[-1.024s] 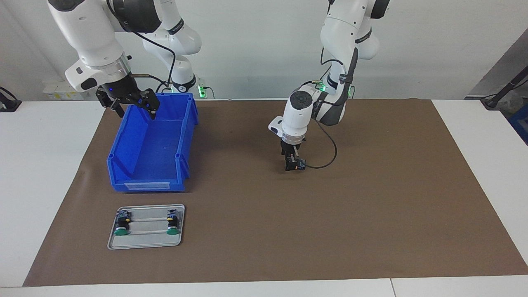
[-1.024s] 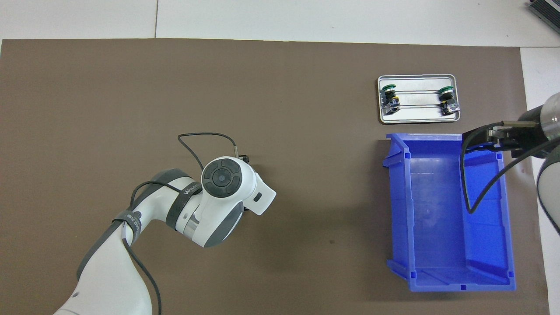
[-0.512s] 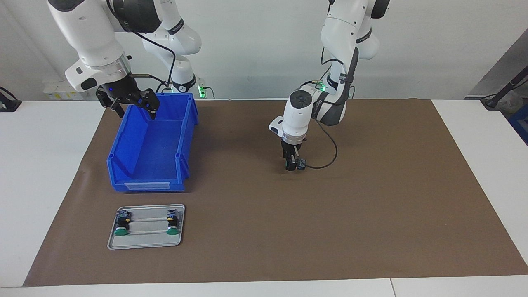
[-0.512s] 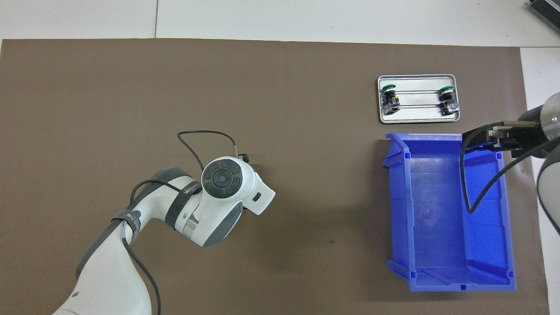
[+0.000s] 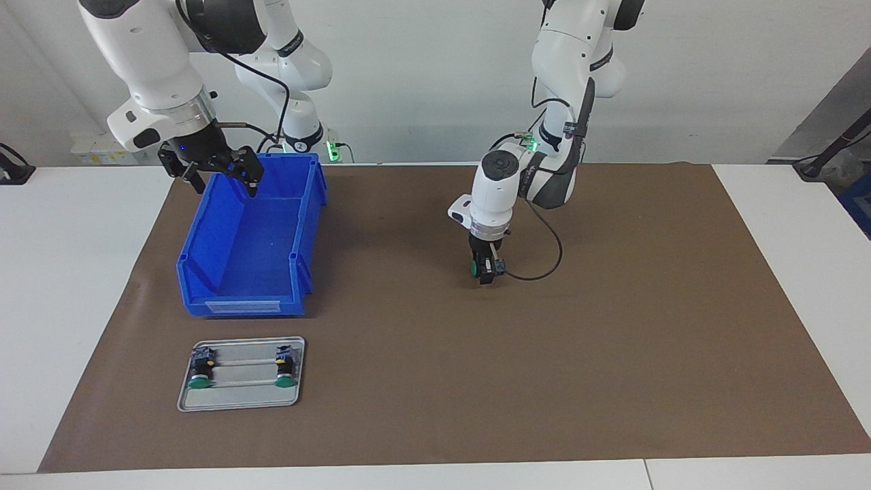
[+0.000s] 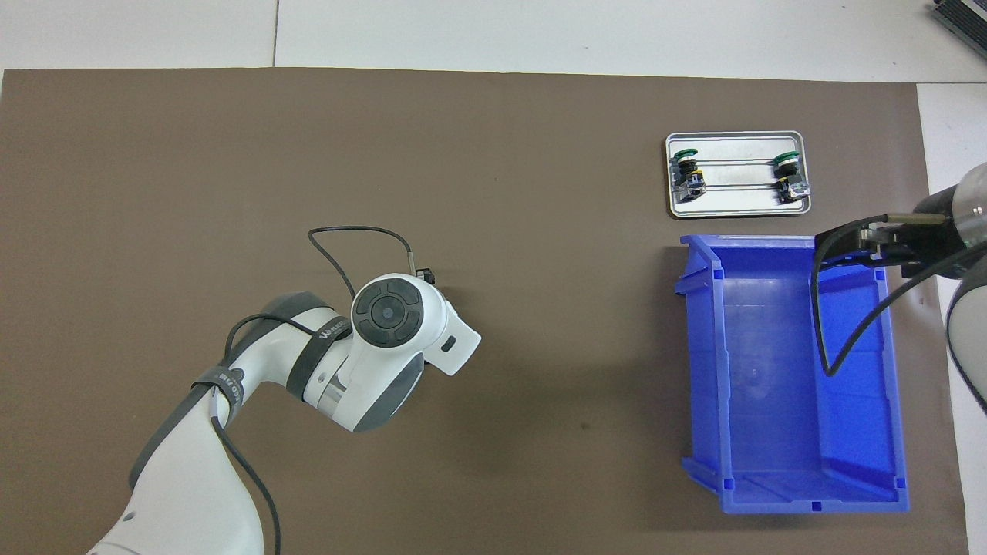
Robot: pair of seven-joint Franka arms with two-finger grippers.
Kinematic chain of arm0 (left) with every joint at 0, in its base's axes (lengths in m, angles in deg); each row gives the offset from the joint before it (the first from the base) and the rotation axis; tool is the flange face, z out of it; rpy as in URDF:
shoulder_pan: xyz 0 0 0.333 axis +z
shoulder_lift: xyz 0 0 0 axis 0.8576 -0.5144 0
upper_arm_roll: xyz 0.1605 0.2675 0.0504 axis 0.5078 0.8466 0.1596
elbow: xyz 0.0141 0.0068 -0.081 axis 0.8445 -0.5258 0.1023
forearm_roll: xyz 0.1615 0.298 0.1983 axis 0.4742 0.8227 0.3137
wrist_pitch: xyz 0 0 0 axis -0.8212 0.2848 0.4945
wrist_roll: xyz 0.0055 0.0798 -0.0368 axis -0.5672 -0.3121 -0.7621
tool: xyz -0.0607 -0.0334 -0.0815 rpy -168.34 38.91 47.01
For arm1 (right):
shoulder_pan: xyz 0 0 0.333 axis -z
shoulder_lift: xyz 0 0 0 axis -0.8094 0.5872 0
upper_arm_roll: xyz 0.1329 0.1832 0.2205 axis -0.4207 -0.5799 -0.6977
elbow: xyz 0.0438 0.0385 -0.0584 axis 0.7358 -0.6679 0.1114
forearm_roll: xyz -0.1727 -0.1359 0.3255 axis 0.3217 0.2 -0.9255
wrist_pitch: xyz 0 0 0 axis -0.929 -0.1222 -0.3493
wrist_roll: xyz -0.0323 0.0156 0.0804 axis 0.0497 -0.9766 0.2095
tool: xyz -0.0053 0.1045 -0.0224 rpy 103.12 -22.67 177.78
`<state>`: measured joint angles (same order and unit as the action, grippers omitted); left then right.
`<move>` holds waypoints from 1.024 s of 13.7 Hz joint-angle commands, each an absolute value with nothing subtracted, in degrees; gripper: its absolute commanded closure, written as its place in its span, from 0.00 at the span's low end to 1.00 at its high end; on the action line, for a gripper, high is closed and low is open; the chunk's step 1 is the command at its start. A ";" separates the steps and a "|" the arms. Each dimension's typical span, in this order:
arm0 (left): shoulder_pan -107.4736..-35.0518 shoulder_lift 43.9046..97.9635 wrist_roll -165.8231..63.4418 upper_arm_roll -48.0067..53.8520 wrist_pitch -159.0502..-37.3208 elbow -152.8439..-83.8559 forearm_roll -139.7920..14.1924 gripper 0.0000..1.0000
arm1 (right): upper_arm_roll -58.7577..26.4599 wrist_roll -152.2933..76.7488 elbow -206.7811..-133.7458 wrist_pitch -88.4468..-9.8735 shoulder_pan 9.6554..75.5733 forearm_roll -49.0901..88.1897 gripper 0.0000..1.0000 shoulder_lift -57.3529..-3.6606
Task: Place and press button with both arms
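My left gripper (image 5: 484,271) points straight down at the middle of the brown mat, its fingertips at the surface. They are closing on a small black button (image 5: 477,268) whose green cap shows at the side. In the overhead view the left wrist hides the fingers and this button. Two more green-capped buttons (image 5: 199,371) (image 5: 286,369) lie on a metal tray (image 5: 241,403), seen from above as buttons (image 6: 686,171) (image 6: 789,176) on the tray (image 6: 736,204). My right gripper (image 5: 219,178) waits open over the blue bin's (image 5: 196,235) corner.
The blue bin (image 6: 696,370) stands with nothing in it toward the right arm's end of the mat, nearer the robots than the tray. A black cable (image 5: 544,255) loops from the left wrist beside the gripper. White table surrounds the mat.
The left gripper's fingers have closed in on the button, and its wrist has shifted slightly toward the left arm's end. The right arm has not moved.
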<state>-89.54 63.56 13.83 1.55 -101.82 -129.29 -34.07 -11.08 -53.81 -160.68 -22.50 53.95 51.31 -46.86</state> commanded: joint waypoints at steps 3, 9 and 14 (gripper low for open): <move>-89.63 63.15 12.77 2.87 -102.62 -130.35 -32.30 0.85 | -11.58 -52.80 -162.49 -23.50 54.57 50.40 0.00 -48.40; -89.54 63.07 12.51 2.88 -102.97 -129.48 -32.39 0.92 | -11.58 -52.80 -162.49 -23.50 54.57 50.40 0.00 -48.40; -89.46 62.36 11.10 2.87 -102.63 -127.72 -32.30 1.00 | -11.58 -52.80 -162.49 -23.50 54.57 50.40 0.00 -48.40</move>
<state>-89.49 63.28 12.59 2.59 -101.89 -128.93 -34.01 -11.08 -53.82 -160.68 -22.50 53.95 51.31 -46.86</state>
